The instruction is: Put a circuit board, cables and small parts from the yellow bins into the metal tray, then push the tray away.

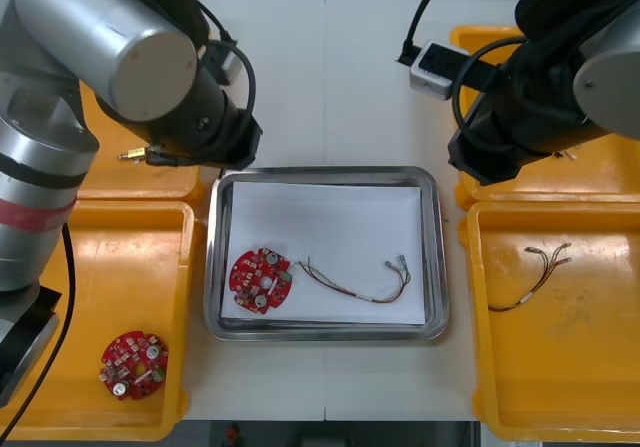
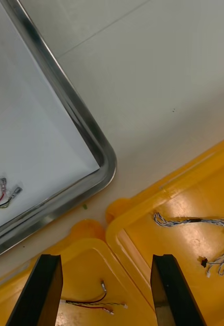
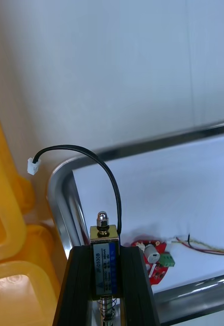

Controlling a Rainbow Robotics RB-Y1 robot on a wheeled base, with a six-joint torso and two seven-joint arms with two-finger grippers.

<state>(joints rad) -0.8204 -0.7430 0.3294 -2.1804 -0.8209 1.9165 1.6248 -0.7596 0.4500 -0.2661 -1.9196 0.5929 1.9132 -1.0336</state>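
Your left gripper (image 3: 106, 249) pinches one small metal part (image 3: 103, 233), its black cable (image 3: 86, 153) trailing, by the metal tray's (image 1: 325, 172) far-left corner. Your right gripper (image 2: 107, 265), fingers spread, hangs where the two right-hand yellow bins (image 1: 560, 387) meet. You have two round red circuit boards: one board (image 1: 261, 280) on the tray's white inside, one board (image 1: 133, 364) in the near-left bin. There are two red-and-yellow cables: one cable (image 1: 360, 285) in the tray, one cable (image 1: 530, 277) in the near-right bin. The table (image 1: 330, 77) is light.
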